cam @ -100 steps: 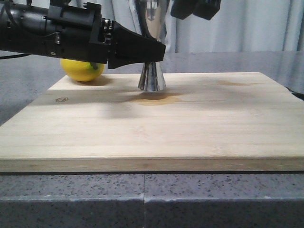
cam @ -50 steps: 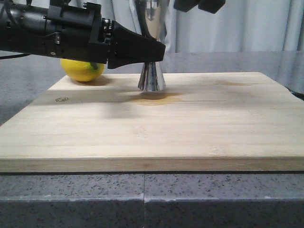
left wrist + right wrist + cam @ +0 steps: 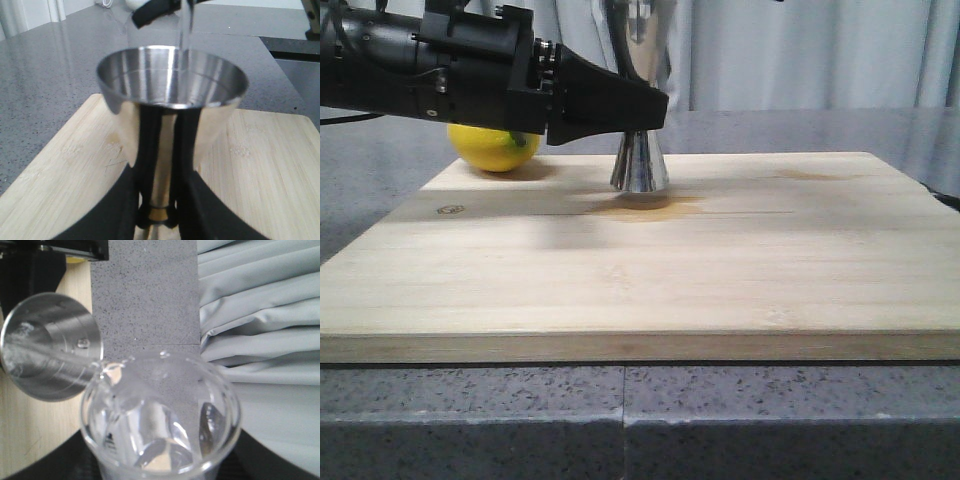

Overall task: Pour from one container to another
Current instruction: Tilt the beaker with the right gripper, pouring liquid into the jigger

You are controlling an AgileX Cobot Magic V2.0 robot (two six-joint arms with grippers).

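The steel jigger point(image 3: 640, 165) stands upright on the wooden board point(image 3: 720, 260), and my left gripper point(image 3: 652, 108) is shut on its narrow waist. In the left wrist view the black fingers point(image 3: 132, 200) clamp the gold band, with the jigger's open cup point(image 3: 150, 80) above them. A thin clear stream point(image 3: 185, 25) falls into that cup. In the right wrist view my right gripper point(image 3: 160, 467) is shut on the clear glass beaker point(image 3: 160, 415), which is tilted with its lip over the jigger's cup point(image 3: 47, 347). The right gripper is out of the front view.
A yellow lemon point(image 3: 495, 148) lies on the board's far left corner, behind the left arm. The board rests on a grey speckled counter point(image 3: 620, 420). Grey curtains point(image 3: 260, 315) hang behind.
The right gripper, seen at the top edge of the front view earlier, has risen out of that view. The left arm and the jigger have stayed put.
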